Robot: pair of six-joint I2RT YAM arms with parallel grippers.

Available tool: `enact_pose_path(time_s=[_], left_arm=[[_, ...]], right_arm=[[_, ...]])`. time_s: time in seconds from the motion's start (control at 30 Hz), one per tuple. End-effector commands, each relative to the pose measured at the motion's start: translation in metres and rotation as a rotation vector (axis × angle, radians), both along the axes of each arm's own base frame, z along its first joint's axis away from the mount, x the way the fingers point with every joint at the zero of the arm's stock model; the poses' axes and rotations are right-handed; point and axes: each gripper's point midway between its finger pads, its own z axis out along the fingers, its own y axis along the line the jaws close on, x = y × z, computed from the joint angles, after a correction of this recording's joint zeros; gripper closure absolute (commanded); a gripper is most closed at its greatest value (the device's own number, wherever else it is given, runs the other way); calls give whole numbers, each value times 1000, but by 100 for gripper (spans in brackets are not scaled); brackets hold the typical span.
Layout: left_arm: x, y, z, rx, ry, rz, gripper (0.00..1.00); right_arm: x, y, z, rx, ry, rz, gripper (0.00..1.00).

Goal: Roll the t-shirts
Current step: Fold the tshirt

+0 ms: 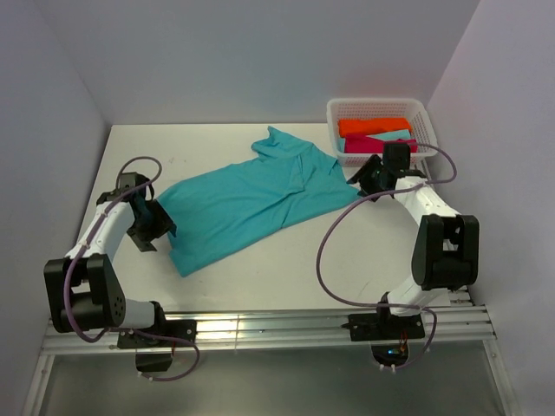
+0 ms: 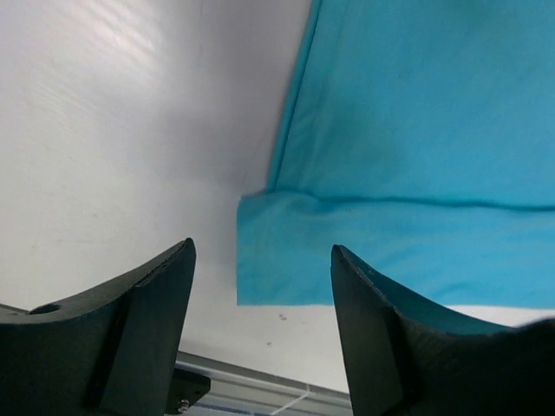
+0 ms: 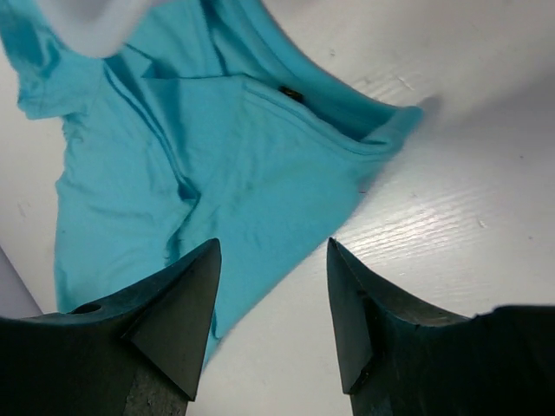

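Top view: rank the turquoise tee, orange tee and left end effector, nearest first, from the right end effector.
1. Turquoise tee, right under it.
2. Orange tee, in the basket behind.
3. Left end effector, far left.

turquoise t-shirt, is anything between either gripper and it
Nothing visible stands between them. The left gripper hangs open right at the hem corner of the turquoise t-shirt, and the right gripper hangs open over its collar end. The basket stands farther back, in neither path.

Table (image 1: 286, 269), basket (image 1: 377, 108), rail (image 1: 277, 328).
White lattice basket stands at the white table's far right corner; the metal rail runs along its near edge.
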Motion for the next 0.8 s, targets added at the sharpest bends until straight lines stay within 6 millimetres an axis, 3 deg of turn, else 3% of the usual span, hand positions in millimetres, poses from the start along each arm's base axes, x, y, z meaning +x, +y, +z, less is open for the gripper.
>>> enact_pose_path(time_s=[0.0,0.07,0.1,0.27,0.5,0.53,0.77], left_arm=[[-15,-17,0,-83,6,8,31],[-21,-20,-3,-94,14,8,31],[-22,-22,-1,-100,6,14,31],[-29,-30,1,-142,6,23,30],[-36,-38,-3,-189,17,45,30],[-36,-39,-4,-192,22,47,30],[-40,-47,-5,-240,31,83,30]], right_arm=[[0,-10,-1,10,-75,-62,41],[-1,-14,-5,24,-105,-91,41],[-9,-19,-19,37,-86,-123,41],[3,-28,-42,67,-95,-168,40],[32,-35,-49,64,-110,-197,40],[34,-36,-57,61,-86,-199,40],[31,-41,-70,42,-51,-222,55]])
